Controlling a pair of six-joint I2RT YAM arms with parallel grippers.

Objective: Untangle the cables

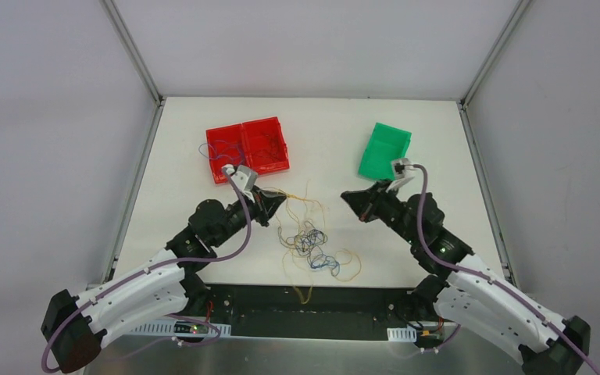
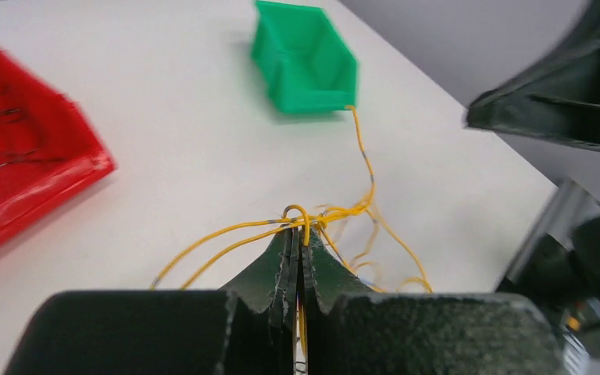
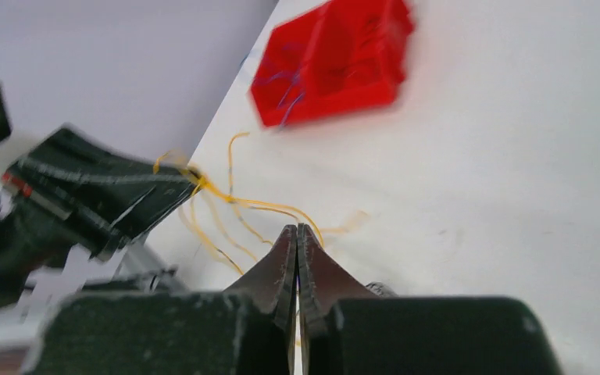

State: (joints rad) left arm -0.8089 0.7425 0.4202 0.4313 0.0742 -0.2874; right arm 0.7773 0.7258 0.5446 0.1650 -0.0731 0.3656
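Note:
The cables [image 1: 309, 242] lie as a loose tangle of yellow, orange, blue and black wires on the white table between the arms. My left gripper [image 1: 283, 201] hangs over the tangle's upper left and is shut on a yellow cable [image 2: 301, 212], which loops over its fingertips [image 2: 297, 228]. More yellow strands fan out from there. My right gripper [image 3: 297, 231] is shut, with its tips [image 1: 346, 195] pointing left at the left gripper. A yellow strand [image 3: 266, 206] runs from the left gripper to just behind the right tips. Whether it is pinched there does not show.
Two red bins [image 1: 248, 147] holding a few wires stand at the back left, close behind the left gripper. A green bin [image 1: 385, 150] stands at the back right, by the right wrist. Metal frame rails [image 1: 137, 183] border the table.

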